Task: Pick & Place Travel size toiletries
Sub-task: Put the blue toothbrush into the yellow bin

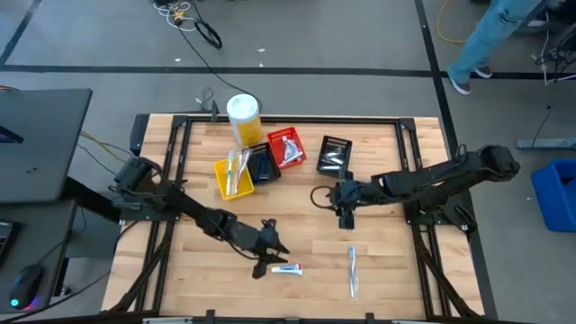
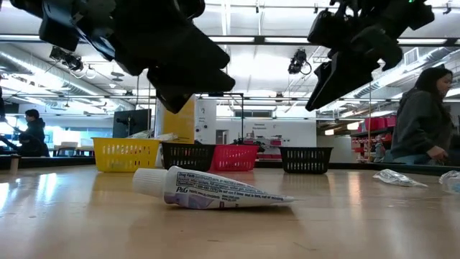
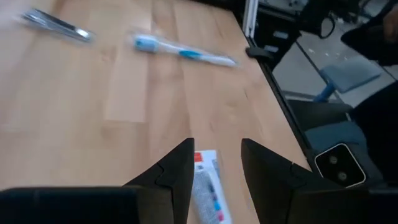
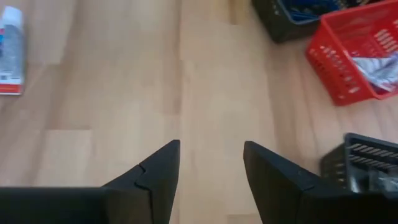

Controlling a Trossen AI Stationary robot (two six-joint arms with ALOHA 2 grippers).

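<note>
A small white tube (image 1: 288,268) with red and blue marks lies flat on the wood near the table's near edge, and the low view shows it up close (image 2: 215,191). My left gripper (image 1: 274,255) hovers open just above it. In the left wrist view its fingers (image 3: 216,146) stand on either side of the tube's end (image 3: 208,186) without touching. A clear-blue toothbrush (image 3: 183,51) and a silvery packet (image 3: 56,25) lie farther right on the table. My right gripper (image 1: 346,219) is open over bare wood (image 4: 211,146), right of centre.
Four small baskets stand in a row at the far middle: yellow (image 1: 234,176), dark (image 1: 262,167), red (image 1: 287,149) and black (image 1: 335,155). Each holds some items. A yellow canister with a white lid (image 1: 243,118) stands behind them. People show in the room beyond (image 2: 424,115).
</note>
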